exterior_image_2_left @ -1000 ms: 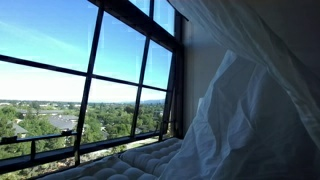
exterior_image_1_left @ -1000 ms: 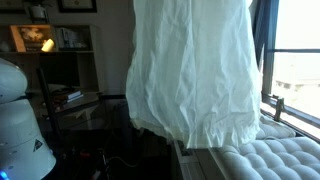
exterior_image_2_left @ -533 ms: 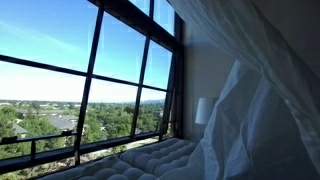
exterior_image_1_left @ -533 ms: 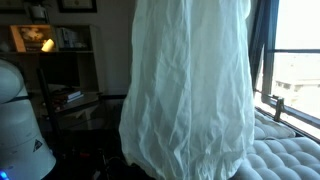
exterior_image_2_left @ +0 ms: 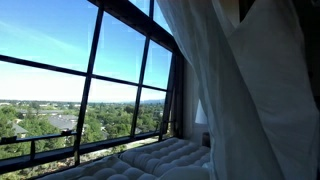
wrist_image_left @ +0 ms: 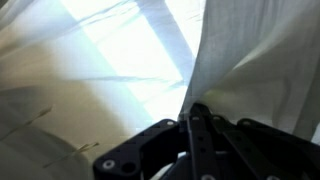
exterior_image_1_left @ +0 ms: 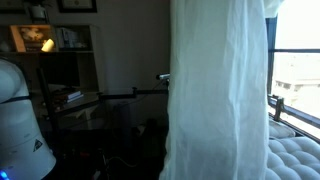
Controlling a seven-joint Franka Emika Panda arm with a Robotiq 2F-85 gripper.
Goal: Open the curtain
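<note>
Here the curtain (wrist_image_left: 255, 55) is shown from the wrist view as sheer white fabric filling the field ahead of the gripper (wrist_image_left: 193, 110). A fold of the cloth is drawn down to a narrow point directly at the fingertips, and from there it fans upward and to the right of the gripper. To the left of the gripper a second sheet is seen, lit brightly from behind and crossed by a shadowed band. The black fingers (wrist_image_left: 205, 140) are pressed together, and the fold appears to be pinched at their tips, though the contact itself is blurred.

In an exterior view the curtain (exterior_image_1_left: 220, 90) is seen as a tall, narrow column of soft vertical folds hanging from the top edge to the bottom edge of the field; the gripper is hidden there. In an exterior view the curtain (exterior_image_2_left: 255, 90) is gathered at the right, and the panes of the window (exterior_image_2_left: 90, 80) are left uncovered, with sky and trees beyond.

A white tufted cushion (exterior_image_2_left: 160, 160) is laid along the sill below the glass, just beside the hanging fabric. The white robot base (exterior_image_1_left: 18, 120) is placed well apart from the curtain, in front of a dark shelf (exterior_image_1_left: 50, 45).
</note>
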